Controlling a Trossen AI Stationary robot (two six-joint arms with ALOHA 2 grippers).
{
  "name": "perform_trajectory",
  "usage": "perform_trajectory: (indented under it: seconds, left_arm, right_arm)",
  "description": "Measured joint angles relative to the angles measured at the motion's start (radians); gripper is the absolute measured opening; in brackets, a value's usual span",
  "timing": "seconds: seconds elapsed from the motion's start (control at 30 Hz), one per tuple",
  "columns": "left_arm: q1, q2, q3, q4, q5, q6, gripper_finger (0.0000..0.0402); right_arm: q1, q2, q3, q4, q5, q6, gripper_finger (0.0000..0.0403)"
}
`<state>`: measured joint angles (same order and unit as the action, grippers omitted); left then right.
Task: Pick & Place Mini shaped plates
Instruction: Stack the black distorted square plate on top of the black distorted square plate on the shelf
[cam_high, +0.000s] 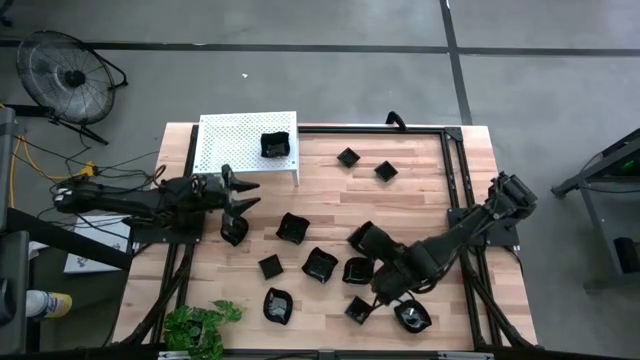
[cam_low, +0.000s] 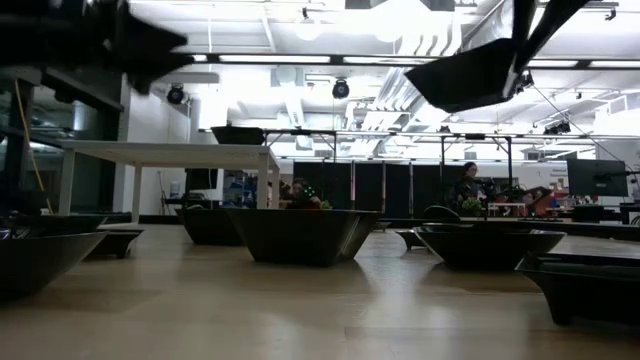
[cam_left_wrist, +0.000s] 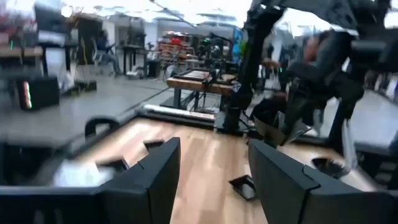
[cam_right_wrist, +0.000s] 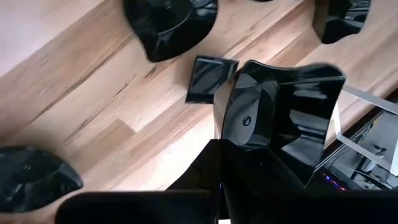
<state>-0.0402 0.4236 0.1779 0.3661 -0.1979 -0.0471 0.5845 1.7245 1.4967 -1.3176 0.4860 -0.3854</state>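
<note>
Several small glossy black mini shaped plates lie scattered on the wooden table (cam_high: 330, 195). One plate (cam_high: 275, 145) sits on the white perforated shelf (cam_high: 235, 140). My right gripper (cam_high: 368, 243) is over the table's middle right, shut on a square black plate (cam_right_wrist: 280, 112), which shows in the low view as a tilted dish (cam_low: 470, 75) high in the air. My left gripper (cam_high: 245, 195) stands open at the table's left, fingers pointing toward the right edge, nothing between them (cam_left_wrist: 214, 180). A plate (cam_high: 233, 232) lies just near of it. My right gripper has the square plate by one edge of its rim (cam_right_wrist: 245, 155); the plate itself hides the fingertips. The fingers slant down from the table's right side. The plate is lifted clear of the table and tilted, its hollow showing in the wrist view.
The white shelf stands at the far left. A green plant (cam_high: 200, 325) sits at the near left edge. Black frame rails (cam_high: 455, 180) run along the table's right and far sides. Plates (cam_high: 320, 265) (cam_high: 412, 317) crowd the near middle below the right arm.
</note>
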Motion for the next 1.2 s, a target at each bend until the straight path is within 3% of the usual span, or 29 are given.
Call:
perform_trajectory:
  seconds: [0.17, 0.4, 0.63, 0.93, 1.2]
  left_arm:
    - [0.000, 0.228, 0.217, -0.082, 0.044, 0.233, 0.0186]
    - [0.000, 0.563, 0.538, -0.318, 0.207, 0.714, 0.0186]
    - [0.000, 0.797, 0.764, -0.445, 0.280, 0.974, 0.0186]
    - [-0.007, 0.928, 0.903, -0.442, 0.363, 1.158, 0.0186]
    - [-0.077, 0.938, 0.955, -0.425, 0.394, 1.177, 0.0186]
  right_arm:
    - [-0.020, 0.000, 0.000, 0.067, -0.017, -0.009, 0.0000]
    - [-0.024, -0.002, 0.000, 0.126, -0.108, -0.009, 0.0000]
    - [-0.024, -0.033, 0.031, 0.130, -0.211, 0.042, 0.0000]
    - [-0.058, -0.051, 0.173, 0.134, -0.325, 0.021, 0.0000]
    - [-0.116, -0.051, 0.294, 0.138, -0.444, 0.018, 0.0000]
